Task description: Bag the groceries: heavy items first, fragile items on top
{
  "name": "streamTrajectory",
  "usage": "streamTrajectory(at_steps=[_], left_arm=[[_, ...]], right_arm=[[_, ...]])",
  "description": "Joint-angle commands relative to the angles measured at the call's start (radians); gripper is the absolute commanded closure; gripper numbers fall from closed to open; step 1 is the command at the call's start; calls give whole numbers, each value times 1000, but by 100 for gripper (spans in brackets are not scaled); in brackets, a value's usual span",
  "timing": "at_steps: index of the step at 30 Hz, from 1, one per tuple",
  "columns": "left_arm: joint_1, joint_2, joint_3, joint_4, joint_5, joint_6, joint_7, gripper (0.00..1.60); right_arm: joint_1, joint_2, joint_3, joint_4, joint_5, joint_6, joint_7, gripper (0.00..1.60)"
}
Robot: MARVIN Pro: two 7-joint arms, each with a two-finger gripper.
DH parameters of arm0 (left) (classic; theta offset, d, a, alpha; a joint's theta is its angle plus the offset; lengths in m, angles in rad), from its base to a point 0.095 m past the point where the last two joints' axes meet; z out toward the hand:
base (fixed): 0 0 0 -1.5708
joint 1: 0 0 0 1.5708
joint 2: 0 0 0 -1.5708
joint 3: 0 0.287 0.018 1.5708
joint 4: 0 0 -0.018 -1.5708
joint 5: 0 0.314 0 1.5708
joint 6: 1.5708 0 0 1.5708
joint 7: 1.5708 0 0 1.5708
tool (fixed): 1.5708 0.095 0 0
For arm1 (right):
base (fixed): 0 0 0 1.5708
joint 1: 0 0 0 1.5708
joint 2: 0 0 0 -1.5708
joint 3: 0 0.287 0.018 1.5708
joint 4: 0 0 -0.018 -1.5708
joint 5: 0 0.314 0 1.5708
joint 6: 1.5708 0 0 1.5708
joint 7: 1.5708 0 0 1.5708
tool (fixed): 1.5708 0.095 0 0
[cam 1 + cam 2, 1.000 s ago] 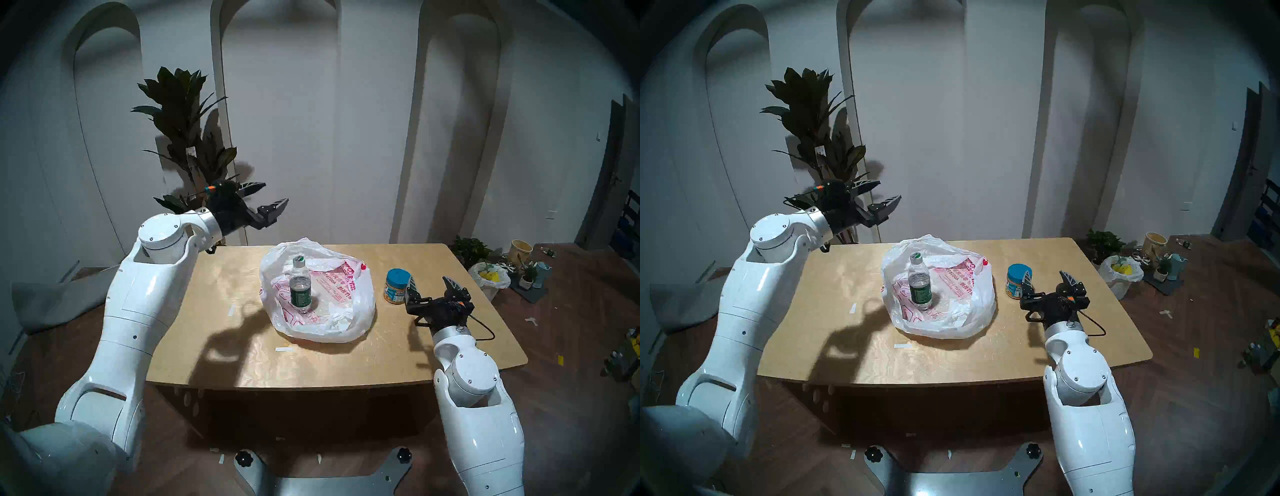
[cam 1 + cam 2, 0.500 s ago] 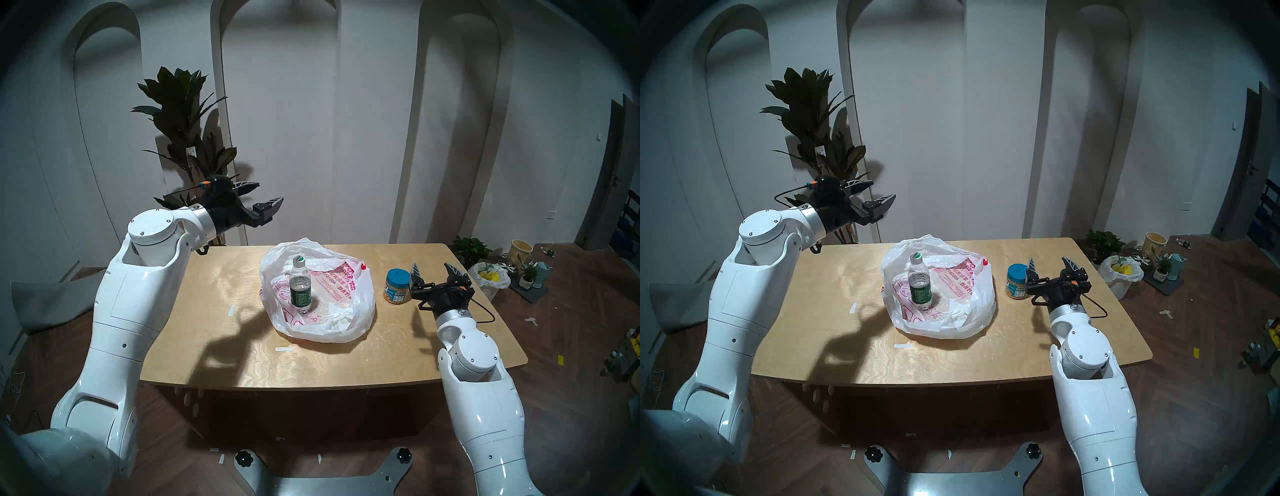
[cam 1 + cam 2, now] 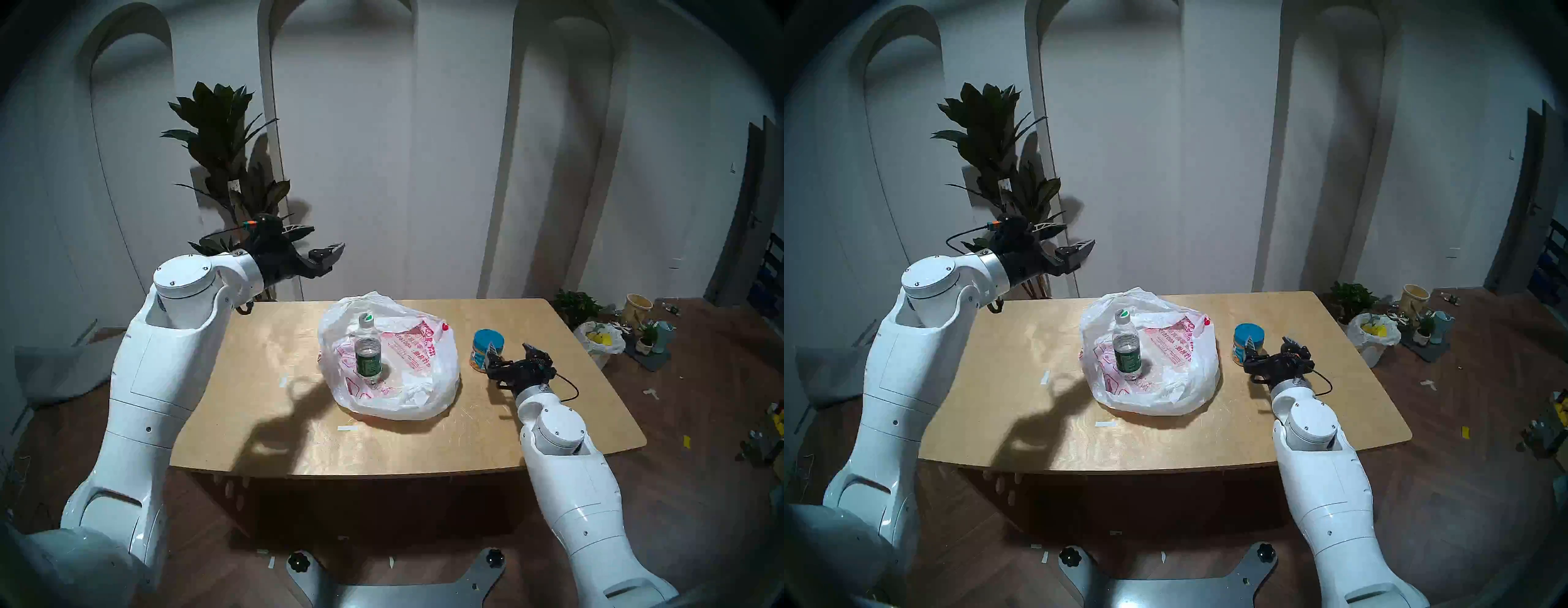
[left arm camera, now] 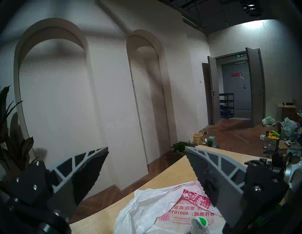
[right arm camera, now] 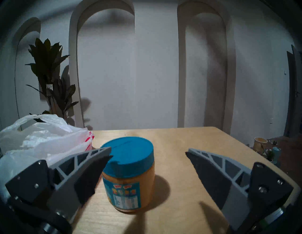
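The clear water bottle (image 3: pixel 367 352) with a green label stands upright inside the open white bag (image 3: pixel 407 382) with red print, mid-table; its cap (image 4: pixel 199 223) shows in the left wrist view. The tan jar (image 3: pixel 485 346) with a blue lid stands on the table right of the bag. My right gripper (image 3: pixel 510 349) is open and low at the jar. In the right wrist view the jar (image 5: pixel 130 171) stands just ahead of the fingers, close to the left one. My left gripper (image 3: pixel 329 237) is open and empty, high above the table's far left corner.
The wooden table (image 3: pixel 275 403) has tape scraps on it. A tall potted plant (image 3: pixel 225 170) stands behind its far left corner. On the floor to the right are a small white bag with yellow lumps (image 3: pixel 600 339), pots and clutter.
My right gripper moved forward, then lower and left, so the jar now stands just ahead of its open fingers. My left arm drew back slightly to the left, still open.
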Motion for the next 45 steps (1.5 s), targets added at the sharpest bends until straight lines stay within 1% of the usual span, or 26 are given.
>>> streamTrajectory(at_steps=[1,4,6,7,8,9,10,11,13,14,18,22,23,27,28,29,32,33,34,35,36,37,41,42,44,45], left_arm=[[-10,-2,-8,-32,0,7,12,0],[-8,-1,-8,-38,-1,15,18,0],[-7,-2,-9,-41,-1,17,24,0],[-6,-2,-10,-41,-1,17,27,0],[-5,-2,-11,-43,-2,19,29,0],[-4,-2,-12,-45,-2,20,32,0],[-3,-1,-13,-47,-3,21,34,0],[-1,-1,-14,-47,-3,22,35,0],[2,1,-15,-49,-4,23,38,0],[2,1,-15,-49,-4,24,39,0],[3,0,-13,-46,-4,19,45,0],[0,-3,-9,-41,-4,13,50,0],[0,-3,-9,-40,-4,11,51,0],[-2,-4,-8,-37,-4,7,57,0],[-2,-4,-8,-36,-4,6,59,0],[-2,-4,-9,-35,-4,5,61,0],[-1,-4,-9,-33,-5,4,64,0],[-1,-4,-9,-33,-5,4,65,0],[-2,-4,-9,-32,-5,5,66,0],[-2,-4,-9,-31,-6,5,67,0],[-2,-4,-9,-31,-6,4,68,0],[-2,-4,-8,-31,-6,4,68,0],[-1,-4,-8,-31,-7,4,71,0],[-1,-4,-8,-31,-7,4,72,0],[-1,-4,-7,-31,-8,3,73,0],[-1,-4,-7,-31,-8,3,73,0]], right_arm=[[107,12,-19,70,-8,-26,21,0],[145,11,-26,120,-6,-43,27,0],[155,14,-29,138,-6,-55,35,0],[167,14,-32,157,-4,-61,41,0],[196,13,-36,197,-4,-74,46,0],[180,11,-35,176,-1,-77,48,0],[216,9,-41,215,-1,-86,53,0],[200,6,-40,189,-1,-85,51,0],[242,3,-48,236,-3,-97,56,0],[241,1,-49,235,-3,-100,56,0],[291,0,-61,323,-9,-126,69,0],[322,-6,-66,395,-11,-150,76,0],[343,-7,-70,430,-13,-160,78,0],[371,-12,-72,480,-18,-174,79,0],[393,-14,-75,513,-19,-181,82,0],[380,-14,-74,492,-21,-177,81,0],[427,-16,-80,550,-26,-185,85,0],[406,-15,-77,519,-28,-178,81,0],[447,-16,-81,569,-29,-183,84,0],[431,-16,-78,544,-31,-178,82,0],[455,-16,-81,575,-33,-180,84,0],[454,-16,-79,572,-35,-175,81,0],[500,-22,-73,634,-34,-154,74,0],[495,-22,-74,626,-39,-144,70,0],[519,-26,-76,657,-43,-135,66,0],[545,-29,-75,694,-39,-137,67,0]])
